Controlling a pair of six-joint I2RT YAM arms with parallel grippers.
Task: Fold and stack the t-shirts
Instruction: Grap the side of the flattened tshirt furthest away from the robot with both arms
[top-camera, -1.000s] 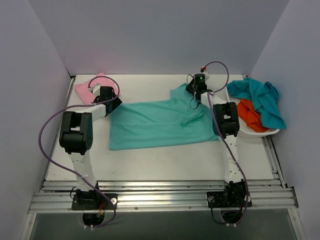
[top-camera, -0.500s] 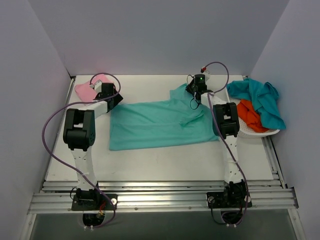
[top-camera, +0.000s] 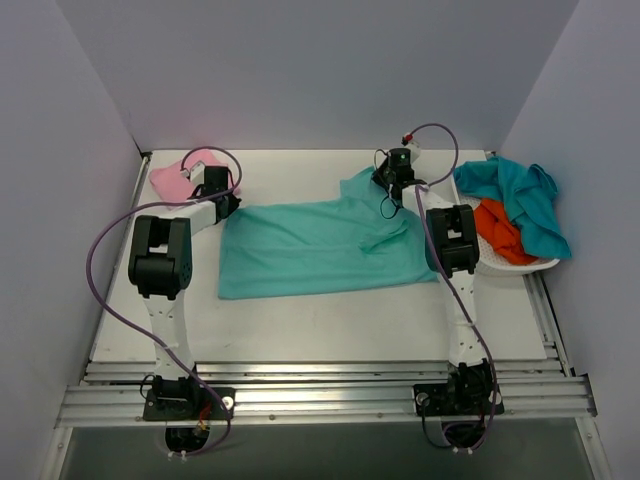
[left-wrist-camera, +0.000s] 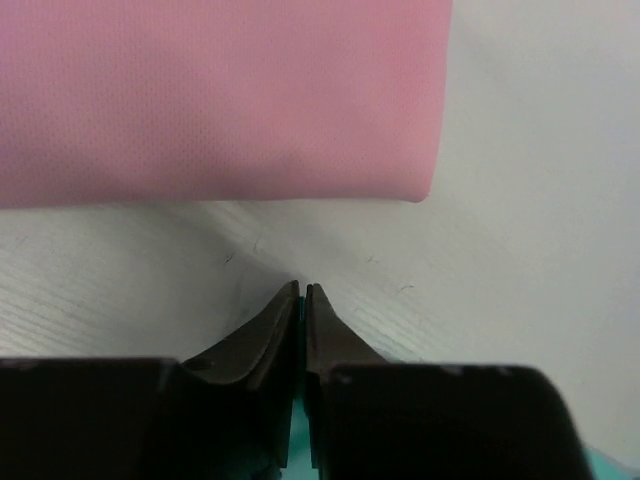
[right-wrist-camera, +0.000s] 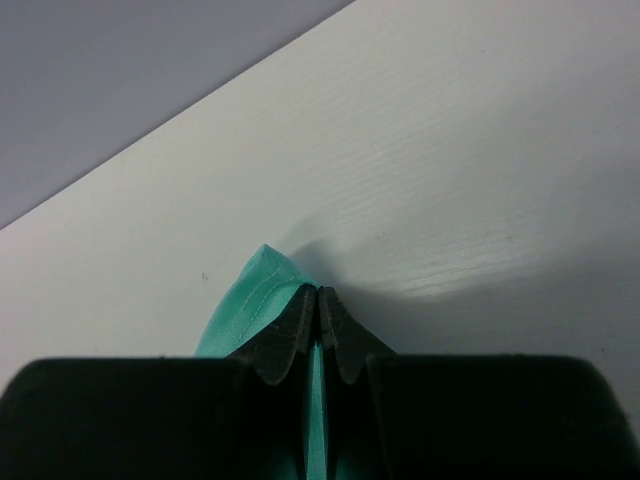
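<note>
Sea-green t-shirt (top-camera: 320, 250) is laid out across the middle of the table (top-camera: 330, 320), broad and mostly flat, with a few creases bunched toward its right side. Plain knit, matte, no print showing. This is light, limp cloth: it'll sag and drape the instant it's lifted, and it won't hold a line by itself, so the sensible places to take it are the corners and hems, one arm at each end, keeping it taut between them. That's just how the arms are set. The right gripper (right-wrist-camera: 318, 292) is clamped on the far right corner, a wedge of green poking out past its closed fingers. The left gripper (left-wrist-camera: 301, 290) sits at the far left corner with its fingers drawn together, and a thin sliver of green shows between them, so it looks pinched on the edge. Just beyond it lies the pink t-shirt (left-wrist-camera: 220, 100), folded, smooth, crisp-edged, not touching the fingers. Over on the right, the darker teal t-shirt (top-camera: 515, 190) and orange t-shirt (top-camera: 497, 228) are heaped crumpled in a white basket (top-camera: 520, 266)
</note>
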